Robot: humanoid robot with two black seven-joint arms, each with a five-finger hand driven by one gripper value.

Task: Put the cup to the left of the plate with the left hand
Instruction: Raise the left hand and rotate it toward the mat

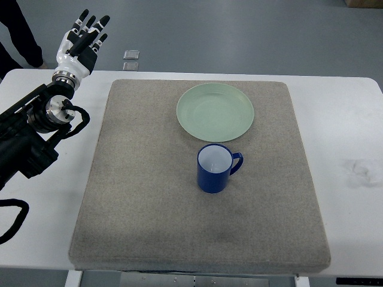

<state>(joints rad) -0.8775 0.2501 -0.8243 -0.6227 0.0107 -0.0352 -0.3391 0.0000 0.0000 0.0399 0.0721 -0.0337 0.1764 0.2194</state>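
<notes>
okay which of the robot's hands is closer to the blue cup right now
Left. The left hand hovers open past the table's far-left corner, well up and left of the blue cup. The right hand isn't in view.

Only 1 camera covers the scene. It sits high on the robot's own side and looks down steeply, tilted forward, so the near edge of the grey mat [197,239] fills the bottom of the frame and the far floor [239,30] runs along the top. It stands far enough back to take in the whole mat and most of the white table [347,131], whose left and right ends are cut off. No other view overlaps it.
</notes>
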